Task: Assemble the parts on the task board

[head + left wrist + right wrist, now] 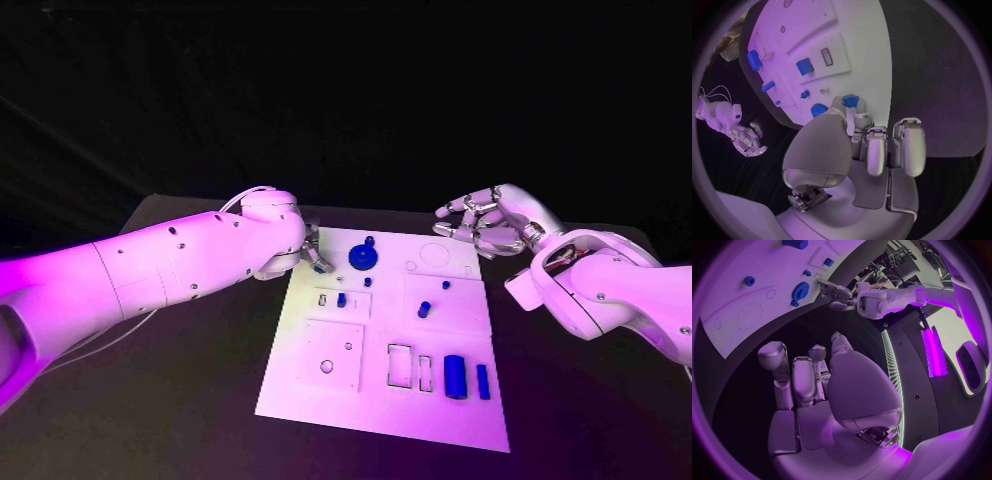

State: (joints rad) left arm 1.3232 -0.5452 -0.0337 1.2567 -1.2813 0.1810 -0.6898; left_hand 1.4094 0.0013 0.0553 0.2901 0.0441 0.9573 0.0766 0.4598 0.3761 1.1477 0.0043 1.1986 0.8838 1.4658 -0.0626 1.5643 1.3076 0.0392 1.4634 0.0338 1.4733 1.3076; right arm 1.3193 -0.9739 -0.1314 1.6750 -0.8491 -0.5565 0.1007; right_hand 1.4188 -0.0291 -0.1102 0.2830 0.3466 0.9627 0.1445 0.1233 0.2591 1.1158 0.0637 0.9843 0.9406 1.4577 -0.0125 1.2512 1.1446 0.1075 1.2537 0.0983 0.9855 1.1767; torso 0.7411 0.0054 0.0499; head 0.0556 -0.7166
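We see our left hand (310,252) pinching a small blue part (851,101) at the task board's (332,390) far left corner, our right hand (483,225) curled, holding nothing, over the black table (577,400).

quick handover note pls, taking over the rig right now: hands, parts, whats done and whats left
Left hand: at the far left corner of the task board, fingertips on a small blue part there; whether it grips it I cannot tell.
Right hand: above the table beyond the board's far right corner, fingers curled, holding nothing.
Parts: blue gear near the far edge, small pieces mid-board, two blue bars at the near right.
Done: unclear what is seated.
Left: several recesses look unfilled, so most assembly probably remains.
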